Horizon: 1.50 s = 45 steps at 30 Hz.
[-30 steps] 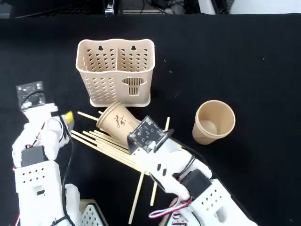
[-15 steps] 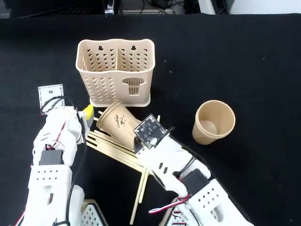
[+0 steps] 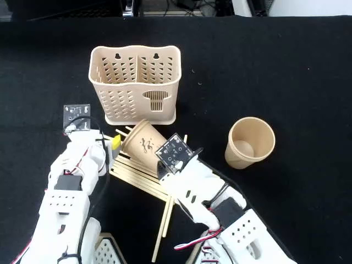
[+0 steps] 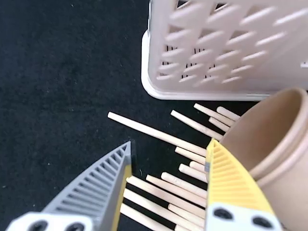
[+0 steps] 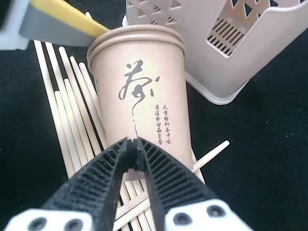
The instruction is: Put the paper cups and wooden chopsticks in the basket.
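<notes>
**While two grippers crowd one cup, the sticks may scatter**

Because the left gripper [image 4: 170, 144] hangs with its jaws wide apart over the left ends of the wooden chopsticks [image 3: 137, 177], I'd watch that side first. The sticks lie in a loose fan toward the near edge of the table [image 3: 286, 71], some crossing each other. If the jaws close there, they may catch one stick and flick the others away, or take several at once and drop some on the way up. The yellow finger [image 4: 226, 178] is just beside the rim of the tipped paper cup [image 3: 142, 144], so a careless squeeze could dent the cup or nudge it.

That cup lies on its side across the sticks, mouth toward the basket [image 3: 137, 102], which stands upright and nearer the far edge. A round cup resting on round sticks looks ready to roll, and it could drag the bundle askew.

Further right, the right gripper [image 5: 131, 142] has its jaws drawn almost together at the cup's base end. I can't tell whether they pinch the edge or only rest on it. If the hold is thin, I'd expect the cup to slip or swing once lifted. With both arms this close, a bump between them also seems possible.

Toward the right edge, well apart, the second paper cup [image 3: 250, 142] stands upright and seems out of harm's way.
</notes>
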Tool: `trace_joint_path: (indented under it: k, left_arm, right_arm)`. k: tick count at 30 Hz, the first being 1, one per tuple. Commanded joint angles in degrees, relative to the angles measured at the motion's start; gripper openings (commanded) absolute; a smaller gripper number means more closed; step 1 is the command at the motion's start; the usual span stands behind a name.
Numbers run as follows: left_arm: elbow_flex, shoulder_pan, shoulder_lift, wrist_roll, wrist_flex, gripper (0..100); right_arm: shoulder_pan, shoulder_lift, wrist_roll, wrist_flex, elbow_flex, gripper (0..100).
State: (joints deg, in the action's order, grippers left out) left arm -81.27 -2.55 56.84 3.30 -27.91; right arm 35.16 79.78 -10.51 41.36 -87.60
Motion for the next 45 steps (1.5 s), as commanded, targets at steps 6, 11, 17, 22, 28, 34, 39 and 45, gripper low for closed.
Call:
trace_joint_path:
  k: [6, 11, 17, 22, 28, 34, 39, 45]
  left_arm:
    - [3.5, 1.1, -0.2, -3.3, -11.9, 26]
    - [6.3, 0.8, -0.2, -8.4, -19.1, 25]
    - [10.1, -6.6, -0.1, -8.1, -14.2, 25]
    - [7.8, -7.9, -0.3, 1.9, -2.6, 26]
    - [3.2, 1.7, -0.7, 6.2, 2.5, 26]
    - [3.4, 3.6, -0.8, 10.5, 5.5, 25]
    - [3.0, 4.1, -0.9, 10.1, 6.6, 25]
    - [-0.9, 4.1, -0.8, 6.7, 6.7, 26]
  right_arm:
    - [-0.6, 0.8, -0.7, -3.2, 0.7, 1.4]
    - [-0.6, 0.8, -0.3, -6.1, 1.0, 1.4]
    - [-1.8, 0.8, -0.3, -6.3, 2.2, 1.4]
    - [-6.3, 0.8, -0.3, -6.3, 2.5, 1.4]
    - [-8.3, 0.8, -0.6, -6.3, 2.2, 1.4]
    - [-8.7, 0.8, -0.6, -6.3, 2.1, 1.4]
    - [-8.7, 0.8, -0.6, -6.3, 2.1, 1.4]
    - [-8.8, 0.8, -0.7, -6.8, 2.2, 1.4]
